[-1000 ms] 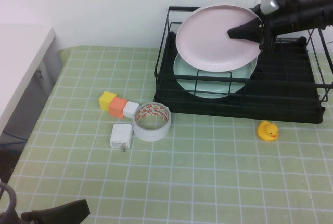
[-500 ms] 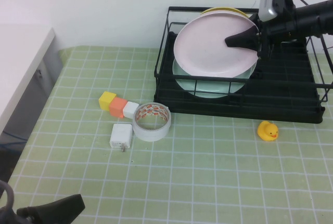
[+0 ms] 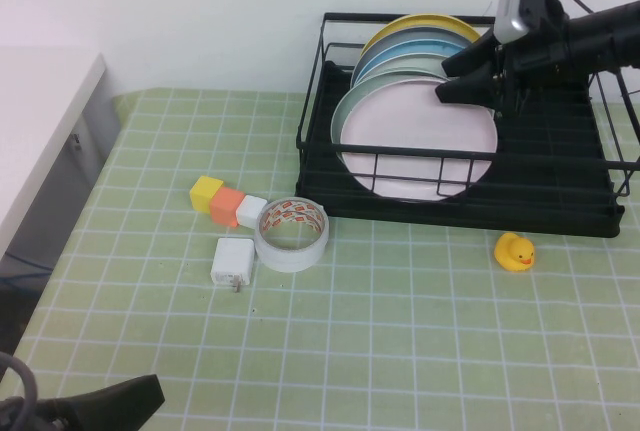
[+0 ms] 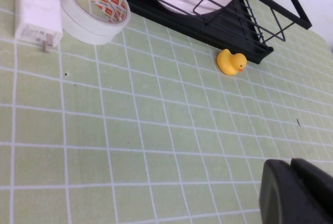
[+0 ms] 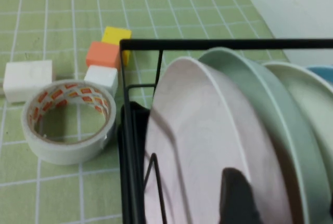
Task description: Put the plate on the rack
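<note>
The pale pink plate (image 3: 415, 146) stands nearly upright in the black wire rack (image 3: 540, 206), at the front of a row, just ahead of the mint-green plate (image 3: 380, 91). My right gripper (image 3: 450, 81) hovers at the pink plate's upper right rim, jaws spread apart. In the right wrist view one finger (image 5: 237, 195) lies in front of the pink plate's face (image 5: 192, 141), with the mint-green plate (image 5: 260, 104) behind. My left gripper (image 3: 100, 406) is shut and empty low at the near left; it also shows in the left wrist view (image 4: 291, 169).
Blue and yellow plates (image 3: 420, 31) stand behind in the rack. On the mat left of the rack lie a tape roll (image 3: 291, 233), a white charger (image 3: 233, 262) and yellow, orange and white blocks (image 3: 227, 204). A rubber duck (image 3: 515, 251) sits before the rack's right end.
The pink plate went from tilted and held above the rack down into the front slot. My right gripper's jaws opened and let it go. The left arm stayed put.
</note>
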`<control>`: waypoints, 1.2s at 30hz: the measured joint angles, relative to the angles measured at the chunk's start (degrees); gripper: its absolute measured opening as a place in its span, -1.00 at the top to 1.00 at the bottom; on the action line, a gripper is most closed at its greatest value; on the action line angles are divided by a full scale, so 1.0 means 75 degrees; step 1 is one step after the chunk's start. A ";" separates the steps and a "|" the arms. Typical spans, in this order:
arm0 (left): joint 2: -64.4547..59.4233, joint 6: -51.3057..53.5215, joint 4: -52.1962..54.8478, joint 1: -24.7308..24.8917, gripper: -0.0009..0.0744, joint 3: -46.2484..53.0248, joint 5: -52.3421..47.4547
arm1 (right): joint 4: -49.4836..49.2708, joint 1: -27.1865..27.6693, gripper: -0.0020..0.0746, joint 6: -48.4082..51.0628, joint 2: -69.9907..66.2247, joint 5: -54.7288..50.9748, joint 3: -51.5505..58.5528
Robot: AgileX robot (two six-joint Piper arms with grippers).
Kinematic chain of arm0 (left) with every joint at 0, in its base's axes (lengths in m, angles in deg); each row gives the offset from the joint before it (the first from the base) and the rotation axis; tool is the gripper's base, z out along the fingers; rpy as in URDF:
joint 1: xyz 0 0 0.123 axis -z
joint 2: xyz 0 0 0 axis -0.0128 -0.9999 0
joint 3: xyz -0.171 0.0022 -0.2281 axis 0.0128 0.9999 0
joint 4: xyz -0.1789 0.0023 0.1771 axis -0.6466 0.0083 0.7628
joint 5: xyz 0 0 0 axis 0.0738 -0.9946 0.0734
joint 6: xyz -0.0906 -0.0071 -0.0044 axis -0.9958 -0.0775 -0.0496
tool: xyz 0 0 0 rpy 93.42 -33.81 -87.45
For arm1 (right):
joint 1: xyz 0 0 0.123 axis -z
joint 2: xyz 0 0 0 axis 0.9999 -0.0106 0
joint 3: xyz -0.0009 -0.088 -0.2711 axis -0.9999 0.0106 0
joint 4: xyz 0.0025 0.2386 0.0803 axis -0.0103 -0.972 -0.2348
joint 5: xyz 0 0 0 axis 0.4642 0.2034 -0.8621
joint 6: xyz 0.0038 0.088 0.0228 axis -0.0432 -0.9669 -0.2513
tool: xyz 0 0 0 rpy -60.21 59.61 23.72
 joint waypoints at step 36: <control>0.3420 -0.3534 0.4918 0.0000 0.98 -0.0392 0.0012 | 0.0687 0.0061 0.93 -0.3515 0.8313 0.0150 0.4332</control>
